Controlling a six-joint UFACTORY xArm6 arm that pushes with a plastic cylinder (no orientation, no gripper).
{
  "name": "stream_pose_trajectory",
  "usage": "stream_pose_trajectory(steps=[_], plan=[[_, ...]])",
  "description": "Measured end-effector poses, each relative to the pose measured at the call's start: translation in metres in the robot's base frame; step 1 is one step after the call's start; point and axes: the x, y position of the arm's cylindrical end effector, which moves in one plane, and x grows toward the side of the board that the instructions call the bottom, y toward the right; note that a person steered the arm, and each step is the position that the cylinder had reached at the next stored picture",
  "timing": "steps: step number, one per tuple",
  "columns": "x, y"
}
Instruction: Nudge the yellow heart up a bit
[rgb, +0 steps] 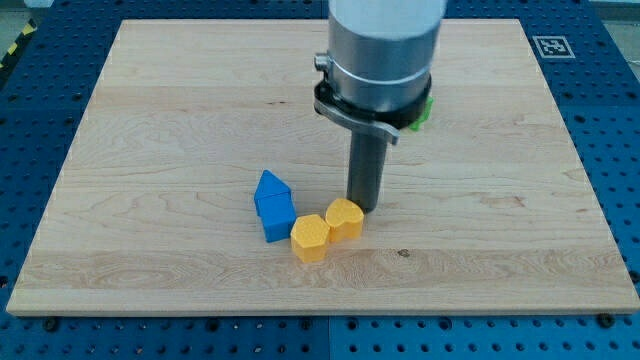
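Five blocks are seen on the wooden board (150, 120), four of them grouped below the board's centre. The yellow heart (344, 217) is located just below the centre, resting flat on the surface. A yellow hexagon (310, 238) is set at about 8 o'clock from the heart, and the two yellow blocks are in contact along one side. A blue cube (273, 205), with a blue triangle touching it from behind, is placed at about 10 o'clock from the yellow hexagon; its lower corner is touching or nearly touching the hexagon, and which of the two cannot be determined. A green block (424, 108) is partly visible at about 1 o'clock from the heart, well apart from it; most of it is hidden behind the arm's grey cylinder (383, 45), so its shape cannot be made out.

The dark rod (366, 165) is held upright below the cylinder. My tip (364, 206) is placed at about 1 o'clock from the heart, just beside its upper right edge. Whether the tip is in contact with the heart cannot be told. The tool is a single solid rod, so nothing is clamped by it.

The board is bordered by a blue perforated table (40, 120), and a square printed marker (551, 46) is fixed at the board's upper right corner.
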Motion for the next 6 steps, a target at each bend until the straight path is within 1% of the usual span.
stream_pose_trajectory(steps=[1, 2, 3, 4, 5, 6], plan=[[0.0, 0.007], [0.021, 0.06], [0.081, 0.048], [0.097, 0.013], [0.094, -0.028], [0.092, -0.029]])
